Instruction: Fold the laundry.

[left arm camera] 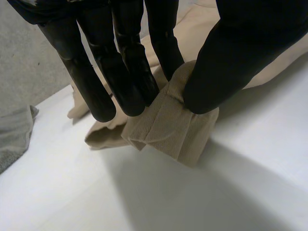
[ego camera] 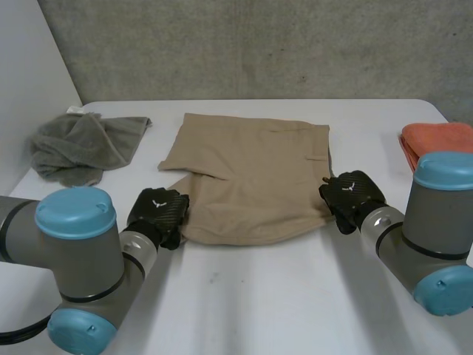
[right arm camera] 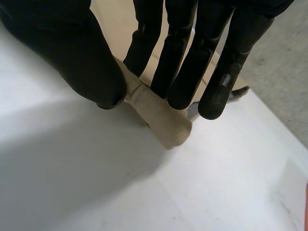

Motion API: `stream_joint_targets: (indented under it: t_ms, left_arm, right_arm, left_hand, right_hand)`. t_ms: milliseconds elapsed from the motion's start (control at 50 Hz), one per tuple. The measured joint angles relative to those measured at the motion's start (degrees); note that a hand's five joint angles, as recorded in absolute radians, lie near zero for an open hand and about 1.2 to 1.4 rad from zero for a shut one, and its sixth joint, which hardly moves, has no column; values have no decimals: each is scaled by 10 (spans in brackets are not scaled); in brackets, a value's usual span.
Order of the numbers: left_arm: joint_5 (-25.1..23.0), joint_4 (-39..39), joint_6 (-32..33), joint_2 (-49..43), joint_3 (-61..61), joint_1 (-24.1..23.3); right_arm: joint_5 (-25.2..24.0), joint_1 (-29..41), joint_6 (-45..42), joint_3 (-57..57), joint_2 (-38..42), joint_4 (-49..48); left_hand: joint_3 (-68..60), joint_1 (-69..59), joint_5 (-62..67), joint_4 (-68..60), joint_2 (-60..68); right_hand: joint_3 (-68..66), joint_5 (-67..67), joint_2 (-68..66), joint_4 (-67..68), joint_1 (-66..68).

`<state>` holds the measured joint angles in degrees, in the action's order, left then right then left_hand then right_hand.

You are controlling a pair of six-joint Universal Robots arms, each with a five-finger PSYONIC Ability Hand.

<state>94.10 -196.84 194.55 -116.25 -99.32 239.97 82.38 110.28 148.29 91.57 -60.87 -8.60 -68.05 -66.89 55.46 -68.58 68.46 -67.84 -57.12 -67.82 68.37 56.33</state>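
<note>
a white table (ego camera: 281, 296) seen from above and behind a two-armed robot. a tan garment (ego camera: 251, 177), probably shorts or trousers, lies spread flat near the middle of the table. its two legs point left, with a gap between them.

the left hand (ego camera: 157, 216) is at the garment's near left corner. its wrist view shows the thumb (left arm camera: 231, 62) pressing a thick, doubled-over bit of that corner (left arm camera: 173, 127) against the fingers (left arm camera: 125, 72), so this hand is pinching the cloth. the right hand (ego camera: 350, 197) is at the near right corner. there too the thumb (right arm camera: 72, 53) and fingers (right arm camera: 178, 57) are closed on a small rolled tip of tan fabric (right arm camera: 163, 120), a firm pinch. both corners sit low, at or just above the tabletop.

a crumpled grey towel (ego camera: 81, 144) lies at the far left of the table, well apart from the garment. a folded orange cloth (ego camera: 437, 140) rests at the far right edge.

the step in hand looks like the start of a fold: both near corners are gripped and the near edge is not yet carried over. the next move likely calls for lifting both corners together and bringing them away from the robot toward the garment's far edge. the two hands would need to stay level so the edge remains straight, and to let go only once the layers line up. the legs on the left may need smoothing.
</note>
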Motion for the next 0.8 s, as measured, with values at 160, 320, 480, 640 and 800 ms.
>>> stream_joint_targets:
  t_ms: [160,320,480,640,800]
  left_arm:
    - [-5,95,40,99,-38,-7]
    - [-7,325,120,186,-71,-42]
    - [-6,353,134,181,-45,-65]
    - [-2,127,138,57,90,-53]
    - [-3,-8,185,-135,296,-33]
  right_arm:
    - [-15,-5,-72,-11,-52,184]
    - [-20,-8,-211,29,-113,379]
    - [-33,-28,-261,48,-163,414]
    - [-20,-24,-153,-37,-93,282]
    - [73,4,-107,-157,16,165]
  left_hand:
    - [0,0,0,-1,0]
    - [0,0,0,-1,1]
    - [-2,0,0,-1,1]
    - [-3,0,0,-3,1]
    - [-3,0,0,-3,1]
  right_hand:
    - [0,0,0,0,0]
    - [0,0,0,0,0]
    - [0,0,0,0,0]
    - [0,-3,-1,0,0]
    - [0,-7,-1,0,0]
